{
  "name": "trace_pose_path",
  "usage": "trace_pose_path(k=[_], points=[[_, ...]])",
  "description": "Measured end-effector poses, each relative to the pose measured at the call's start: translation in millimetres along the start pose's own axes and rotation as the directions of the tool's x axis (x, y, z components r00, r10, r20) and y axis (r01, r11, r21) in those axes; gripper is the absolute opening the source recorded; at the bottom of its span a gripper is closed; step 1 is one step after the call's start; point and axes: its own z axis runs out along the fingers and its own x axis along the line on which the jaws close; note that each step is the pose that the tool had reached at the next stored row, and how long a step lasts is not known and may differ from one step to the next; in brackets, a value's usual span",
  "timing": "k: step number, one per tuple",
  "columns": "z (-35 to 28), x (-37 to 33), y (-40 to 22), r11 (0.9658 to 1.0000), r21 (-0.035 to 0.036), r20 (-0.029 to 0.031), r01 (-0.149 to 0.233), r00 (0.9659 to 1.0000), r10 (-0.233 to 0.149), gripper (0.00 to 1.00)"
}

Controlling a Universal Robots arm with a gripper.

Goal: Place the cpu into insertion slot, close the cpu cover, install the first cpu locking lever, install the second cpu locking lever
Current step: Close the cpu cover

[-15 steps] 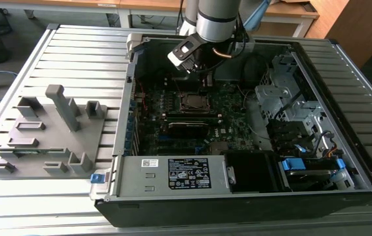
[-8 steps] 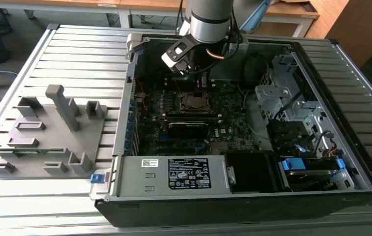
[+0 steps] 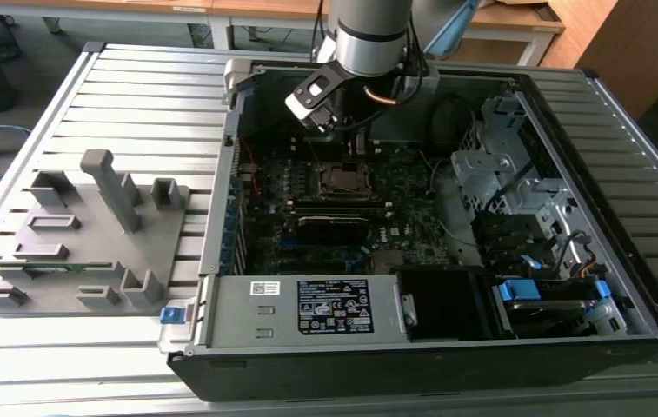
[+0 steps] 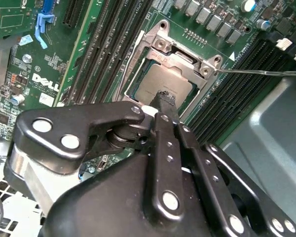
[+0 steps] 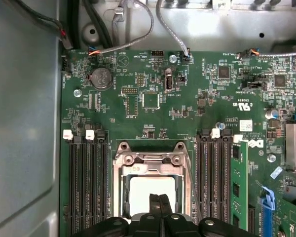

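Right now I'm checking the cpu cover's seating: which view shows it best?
The first wrist view: the cpu cover lies face-on, framing the cpu. The second wrist view shows it obliquely, partly behind the gripper; the exterior view, distantly.

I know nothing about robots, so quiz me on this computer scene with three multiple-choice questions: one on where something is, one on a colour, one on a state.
1. Where is the cpu? A on the floor; B in the slot; C held in the air.
2. What colour is the board? A green; B red; C white.
3. The fingers of the gripper are: A spread wide; B pressed together; C clamped on a cable.

Answers: 1 B, its silver top sits framed in the slot in the first wrist view. 2 A, green shows all around the slot. 3 B, no gap shows between them.
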Motion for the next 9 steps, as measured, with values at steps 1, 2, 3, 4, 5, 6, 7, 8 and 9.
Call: trace_pose_path(k=[1, 2, 3, 4, 5, 6, 7, 8, 9], points=[[0.0, 0.0, 0.0, 0.9999, -0.0001, -0.0001, 0.01, 0.9999, -0.01, 0.11], [0.1, 0.0, 0.0, 0.9997, -0.0004, -0.0002, 0.022, 0.9997, -0.022, 0.11], [0.1, 0.0, 0.0, 0.9994, -0.0006, -0.0003, 0.035, 0.9994, -0.035, 0.11], [0.1, 0.0, 0.0, 0.999, -0.0008, -0.0004, 0.045, 0.999, -0.045, 0.11], [0.1, 0.0, 0.0, 0.9987, -0.0009, -0.0004, 0.05, 0.9987, -0.05, 0.11], [0.1, 0.0, 0.0, 0.9985, -0.001, -0.0005, 0.054, 0.9985, -0.054, 0.11], [0.1, 0.0, 0.0, 0.9983, -0.001, -0.0005, 0.058, 0.9983, -0.058, 0.11], [0.1, 0.0, 0.0, 0.9982, -0.0011, -0.0005, 0.061, 0.9982, -0.061, 0.11], [0.1, 0.0, 0.0, 0.998, -0.0011, -0.0005, 0.064, 0.998, -0.064, 0.11]])
